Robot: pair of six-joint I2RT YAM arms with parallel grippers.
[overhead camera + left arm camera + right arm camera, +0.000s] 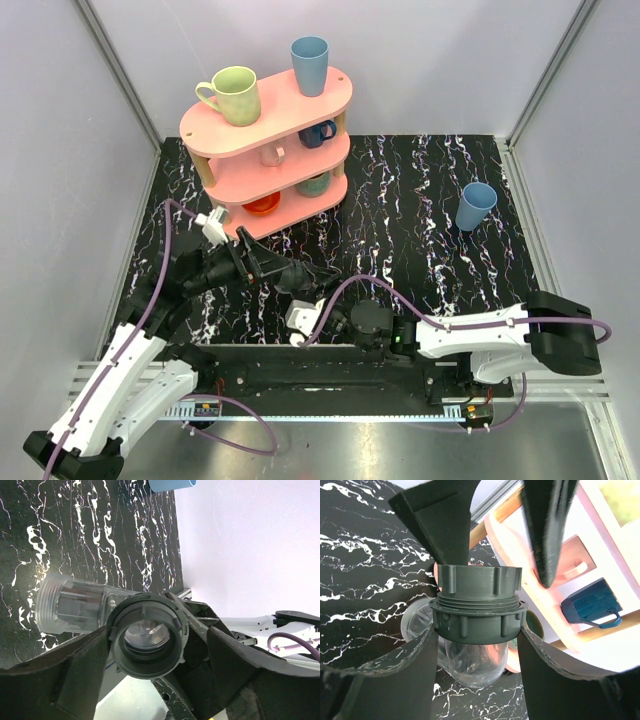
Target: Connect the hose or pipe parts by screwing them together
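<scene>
Top view overlooks the table (420,210) from its near edge; both close wrist views share the translucent fitting (75,605) (475,662).

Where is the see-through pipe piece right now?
Seen from above, the see-through pipe piece is low centre, near the table's front edge, gripped by the right end effector; the dark collar on its end sits between the fingers of the left end effector.

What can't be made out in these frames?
Left wrist view: where the dark collar joins the clear fitting; the collar's rim covers the joint.
Left wrist view: whether the left tool touches the collar's right side; dark parts merge there.
Right wrist view: most of the clear fitting, behind the collar and the right tool.
Top view: both fittings, too small and under the tools.
Top view: dark blue mug, half under the pink shelf's top tier.
</scene>
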